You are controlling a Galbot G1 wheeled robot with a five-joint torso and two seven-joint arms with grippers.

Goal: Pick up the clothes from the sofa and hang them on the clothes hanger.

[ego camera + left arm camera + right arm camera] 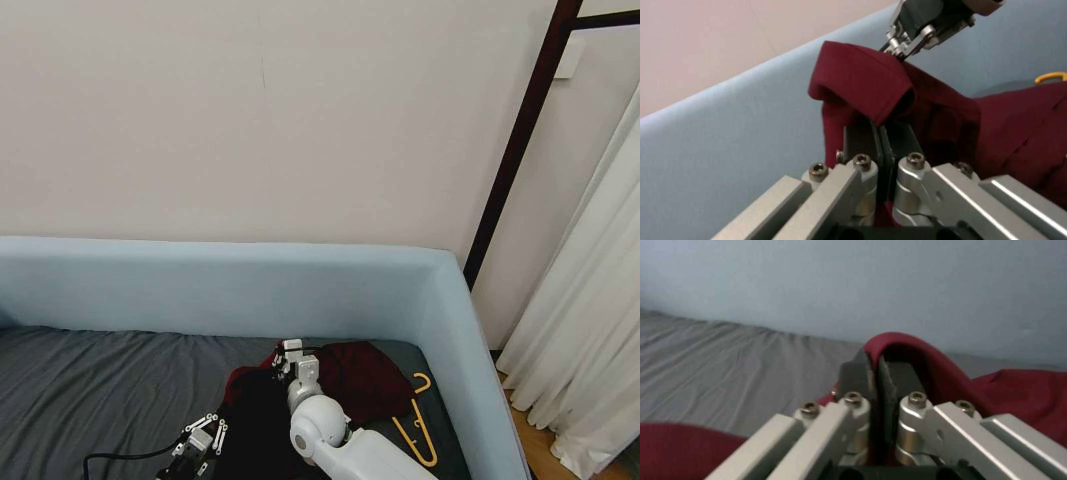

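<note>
A dark red garment (355, 375) lies bunched at the right end of the light blue sofa (250, 290), partly lifted off the grey seat. My right gripper (289, 350) is shut on a raised fold of it (907, 347). My left gripper (205, 432) sits low and to the left, shut on another edge of the same garment (860, 85). In the left wrist view the right gripper (905, 46) pinches the cloth's top edge farther off. A yellow hanger (417, 428) lies on the seat beside the garment.
A dark wooden rack pole (515, 150) rises right of the sofa's arm against the wall. White curtains (590, 330) hang at the far right. The grey seat cushion (100, 385) stretches away to the left.
</note>
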